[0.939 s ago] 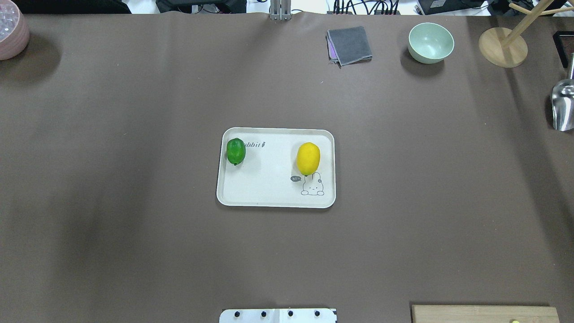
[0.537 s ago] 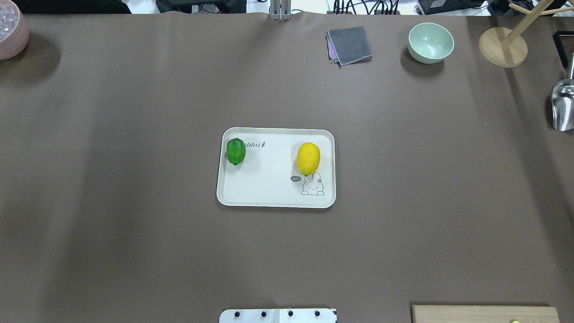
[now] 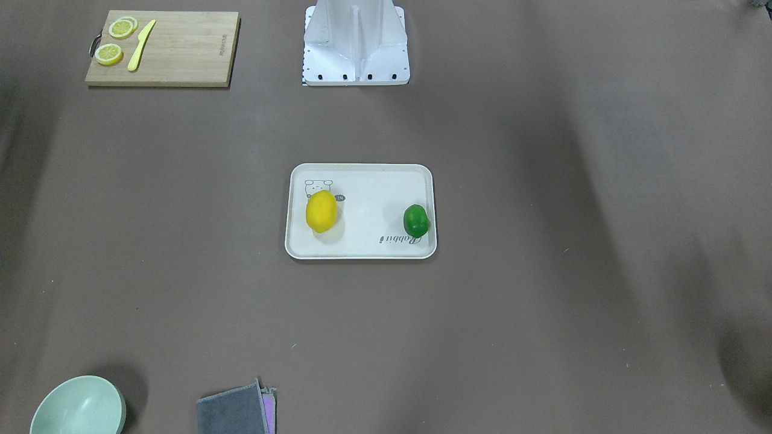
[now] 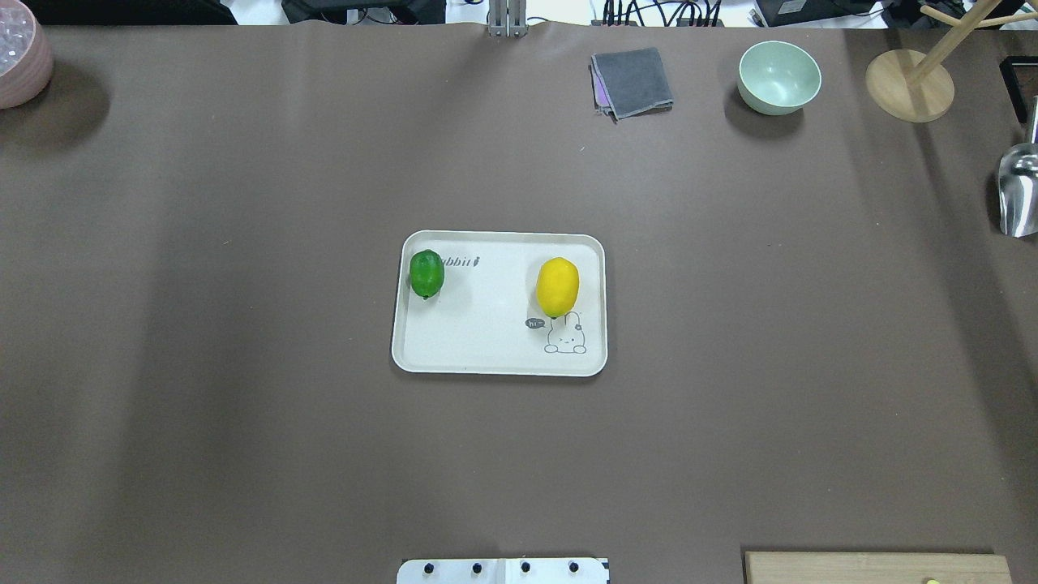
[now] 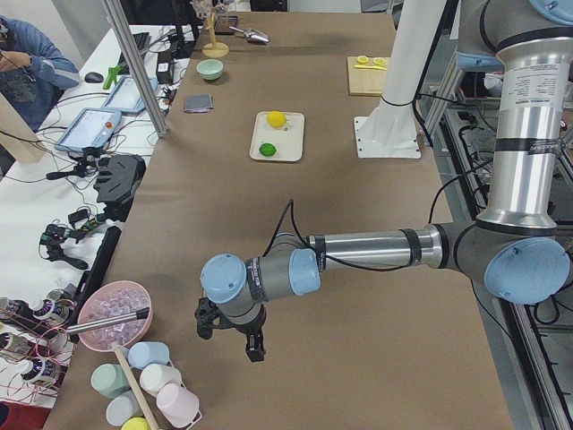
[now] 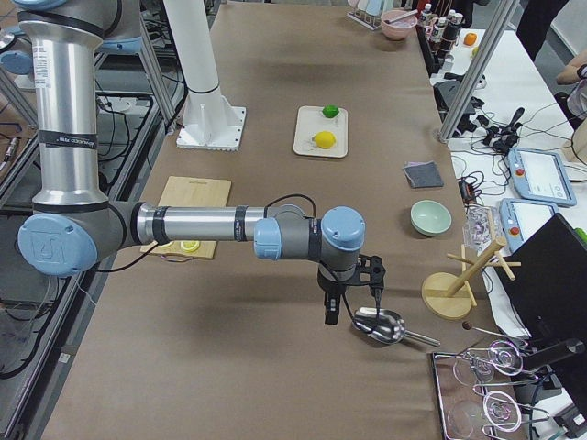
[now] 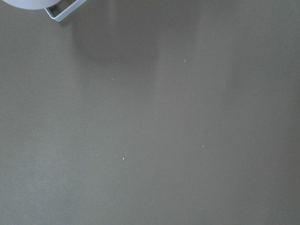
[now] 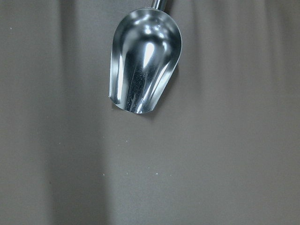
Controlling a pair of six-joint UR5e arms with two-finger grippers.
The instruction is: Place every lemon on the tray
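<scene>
The off-white tray (image 4: 486, 345) lies at the table's middle. The yellow lemon (image 4: 558, 286) rests on its right part, by the cartoon animal. The green lemon (image 4: 426, 273) rests on its left part, by the "Rabbit" script. Both also show in the front-facing view: yellow lemon (image 3: 321, 211), green lemon (image 3: 415, 220). My left gripper (image 5: 229, 340) shows only in the exterior left view, far from the tray near a pink bowl. My right gripper (image 6: 353, 307) shows only in the exterior right view, above a metal scoop. Both are open.
A wooden cutting board (image 3: 181, 51) with lemon slices and a yellow knife sits near the robot base (image 3: 356, 54). A mint bowl (image 4: 779, 77), grey cloth (image 4: 632, 83), wooden stand (image 4: 908, 85), metal scoop (image 4: 1018, 191) and pink bowl (image 4: 20, 61) line the table's edges.
</scene>
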